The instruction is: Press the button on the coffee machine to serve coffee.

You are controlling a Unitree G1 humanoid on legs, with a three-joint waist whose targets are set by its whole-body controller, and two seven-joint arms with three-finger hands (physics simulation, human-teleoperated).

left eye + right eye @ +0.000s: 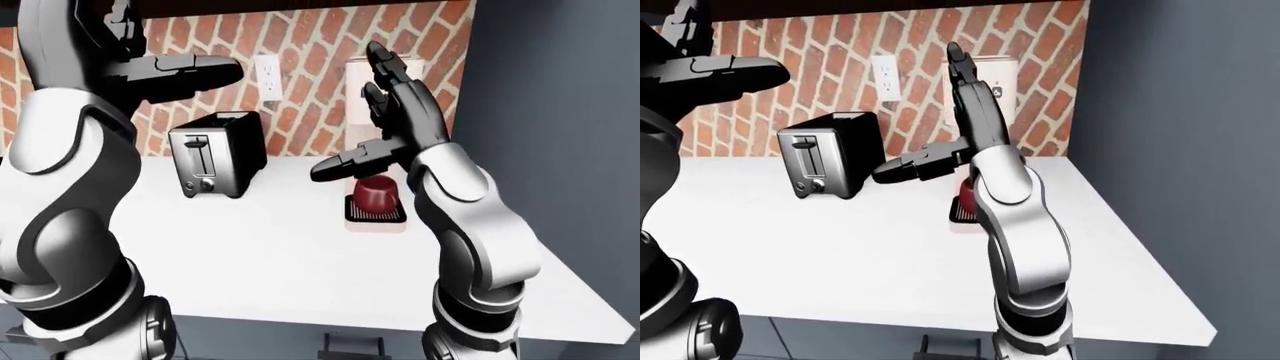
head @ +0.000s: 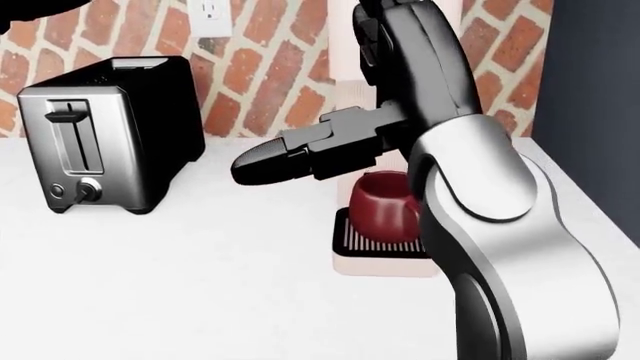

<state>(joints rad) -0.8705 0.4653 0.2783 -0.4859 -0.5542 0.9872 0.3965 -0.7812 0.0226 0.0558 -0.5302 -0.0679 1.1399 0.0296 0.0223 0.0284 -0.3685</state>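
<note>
The right hand [image 1: 385,112] is spread wide before the coffee machine [image 1: 992,84], holding nothing. The left hand [image 1: 185,69] is also open. No writing can be read; a red cup [image 2: 380,206] sits on the tray [image 2: 345,241].

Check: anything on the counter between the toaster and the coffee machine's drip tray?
Nothing rests there. In the left-eye view the white counter between the toaster and the drip tray is bare; only the right hand's thumb hangs above that stretch.
</note>
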